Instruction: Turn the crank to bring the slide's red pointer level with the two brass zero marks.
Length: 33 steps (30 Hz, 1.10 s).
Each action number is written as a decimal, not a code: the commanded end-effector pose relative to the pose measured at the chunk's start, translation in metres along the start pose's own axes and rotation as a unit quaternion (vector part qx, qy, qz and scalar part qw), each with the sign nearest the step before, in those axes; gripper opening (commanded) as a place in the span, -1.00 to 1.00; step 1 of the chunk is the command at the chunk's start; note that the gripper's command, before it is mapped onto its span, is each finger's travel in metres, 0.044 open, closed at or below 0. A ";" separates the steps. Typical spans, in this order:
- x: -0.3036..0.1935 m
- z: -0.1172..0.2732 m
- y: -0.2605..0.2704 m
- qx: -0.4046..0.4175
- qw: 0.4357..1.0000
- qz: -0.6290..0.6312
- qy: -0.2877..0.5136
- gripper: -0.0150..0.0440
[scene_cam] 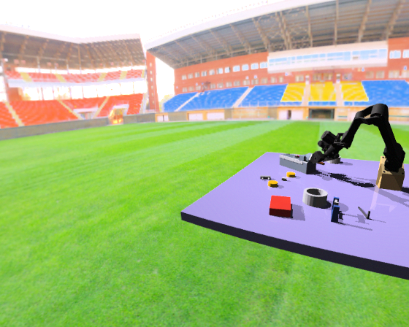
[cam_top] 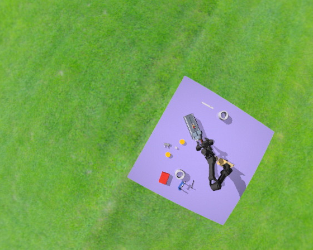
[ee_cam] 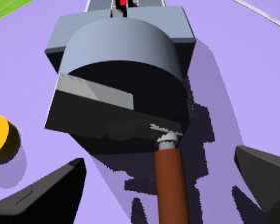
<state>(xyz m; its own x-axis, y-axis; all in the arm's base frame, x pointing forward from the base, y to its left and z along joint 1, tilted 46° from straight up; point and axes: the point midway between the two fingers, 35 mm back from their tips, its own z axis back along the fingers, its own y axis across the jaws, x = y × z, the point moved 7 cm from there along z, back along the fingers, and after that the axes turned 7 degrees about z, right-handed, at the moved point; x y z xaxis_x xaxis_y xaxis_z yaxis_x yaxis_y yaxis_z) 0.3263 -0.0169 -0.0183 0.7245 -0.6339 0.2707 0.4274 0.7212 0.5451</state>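
Top view: purple table (cam_top: 157,162) (scene_cam: 235,208) on grass. Grey machine (cam_top: 189,123) (scene_cam: 297,164) (ee_cam: 91,27) nr the table's upper-left edge, long body angled, red pointer (cam_top: 193,126) (ee_cam: 123,2) abt mid-body; can't tell if it's level w/ the marks. Black gripper (cam_top: 204,144) (scene_cam: 317,158) (ee_cam: 161,160) at the machine's crank end. Orange discs, one nr the machine, other further off. White ring on either side of the arm, red block (cam_top: 164,178) (scene_cam: 280,206) beside the lower one.

Ext. view: arm bends down from its tan base (scene_cam: 390,179), gripper low by the crank end. Red block up front, blue part (scene_cam: 335,209) upright to the R of the near ring.

Wrist view: gripper wide open, nothing held. Brown handle (ee_cam: 171,187) stands btwn the spread fingers, gap either side, nearer the pic's R finger. It joins the R end of the grey crank arm (ee_cam: 98,112), in front of the rounded housing (ee_cam: 123,42). Red pointer only partly in frame, top edge.
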 end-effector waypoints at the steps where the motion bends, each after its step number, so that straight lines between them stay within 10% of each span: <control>1: -0.007 -0.005 -0.001 -0.004 1.000 -0.003 0.003 1.00; 13: -0.020 -0.015 0.000 -0.004 1.000 -0.003 0.003 1.00; 29: -0.020 -0.015 0.000 -0.004 1.000 -0.003 0.003 -0.42; 33: -0.020 -0.015 0.000 -0.004 1.000 -0.003 0.003 -0.49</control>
<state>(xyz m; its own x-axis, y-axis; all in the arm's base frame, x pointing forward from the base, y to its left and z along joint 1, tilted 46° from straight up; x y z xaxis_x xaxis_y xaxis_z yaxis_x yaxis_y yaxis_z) 0.3203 -0.0003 -0.0358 0.7264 -0.6345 0.2641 0.4332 0.7211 0.5407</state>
